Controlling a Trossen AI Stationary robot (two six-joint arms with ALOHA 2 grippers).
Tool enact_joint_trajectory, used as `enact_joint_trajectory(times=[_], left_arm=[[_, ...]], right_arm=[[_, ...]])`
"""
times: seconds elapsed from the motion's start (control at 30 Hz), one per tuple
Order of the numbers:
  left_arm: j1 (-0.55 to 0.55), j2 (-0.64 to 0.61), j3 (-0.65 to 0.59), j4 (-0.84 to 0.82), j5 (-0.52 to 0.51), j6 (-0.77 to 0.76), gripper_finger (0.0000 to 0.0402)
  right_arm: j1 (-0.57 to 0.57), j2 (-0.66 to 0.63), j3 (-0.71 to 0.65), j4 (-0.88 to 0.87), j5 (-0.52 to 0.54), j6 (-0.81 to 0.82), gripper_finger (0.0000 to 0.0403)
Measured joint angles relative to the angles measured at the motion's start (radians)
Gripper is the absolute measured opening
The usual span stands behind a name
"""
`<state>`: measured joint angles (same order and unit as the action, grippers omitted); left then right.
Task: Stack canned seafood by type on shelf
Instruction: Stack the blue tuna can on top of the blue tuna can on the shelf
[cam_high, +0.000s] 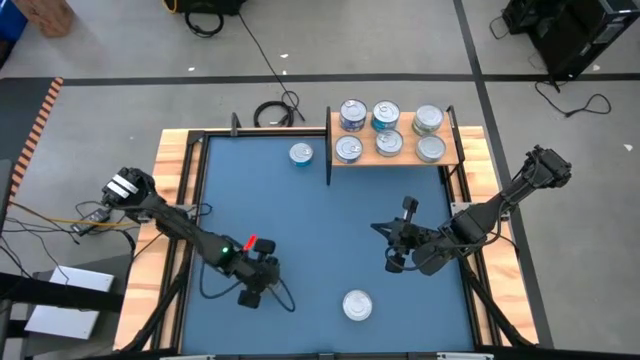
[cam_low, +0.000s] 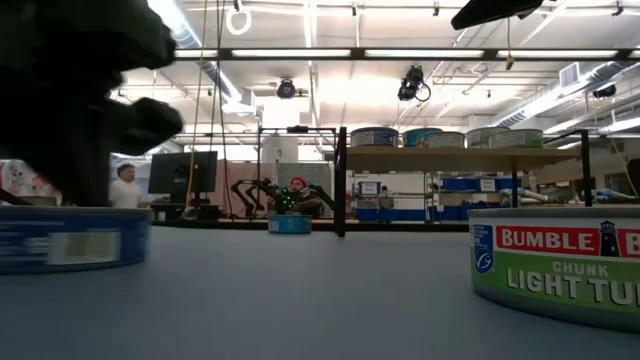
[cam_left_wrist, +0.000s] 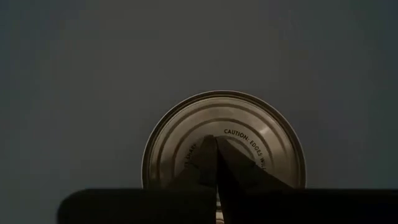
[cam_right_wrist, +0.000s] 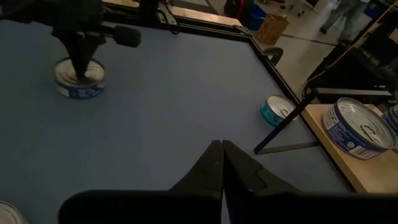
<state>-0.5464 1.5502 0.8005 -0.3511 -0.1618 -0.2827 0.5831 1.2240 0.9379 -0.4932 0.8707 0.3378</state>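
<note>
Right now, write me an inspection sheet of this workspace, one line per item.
Surface: blue mat framed by wooden strips, flat.
Job's things: six tins on the shelf; one teal tin on the mat beside the shelf; one tin near the mat's front edge; one tin under the left gripper; a green-labelled tin shows in the low view.
Clutter: nothing seen.
Grippers: left gripper shut, tips over that tin's lid; right gripper shut, above bare mat, holding nothing.
Cables: black coil behind the mat; wires by the left arm's base.
Surroundings: grey floor; a person at a monitor far behind.
</note>
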Motion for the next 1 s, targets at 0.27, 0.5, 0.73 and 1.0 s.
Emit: enact_joint_trajectory(times=[0.27, 0.5, 0.73, 1.0], left_arm=[[0.090, 0.004, -0.002, 0.055, -0.052, 0.119, 0.0000], [0.150, 0.005, -0.004, 0.114, -0.063, 0.181, 0.0000], [0.211, 0.017, -0.003, 0.171, -0.064, 0.205, 0.0000], [0.249, 0.102, 0.002, 0.303, -0.051, 0.275, 0.0000]], right_arm=[[0.000, 0.000, 0.000, 0.003, 0.000, 0.000, 0.0011], [0.000, 0.000, 0.000, 0.003, 0.000, 0.000, 0.0011], [0.000, 0.000, 0.000, 0.006, 0.000, 0.000, 0.0012], [0.000, 0.000, 0.000, 0.009, 0.000, 0.000, 0.0010]])
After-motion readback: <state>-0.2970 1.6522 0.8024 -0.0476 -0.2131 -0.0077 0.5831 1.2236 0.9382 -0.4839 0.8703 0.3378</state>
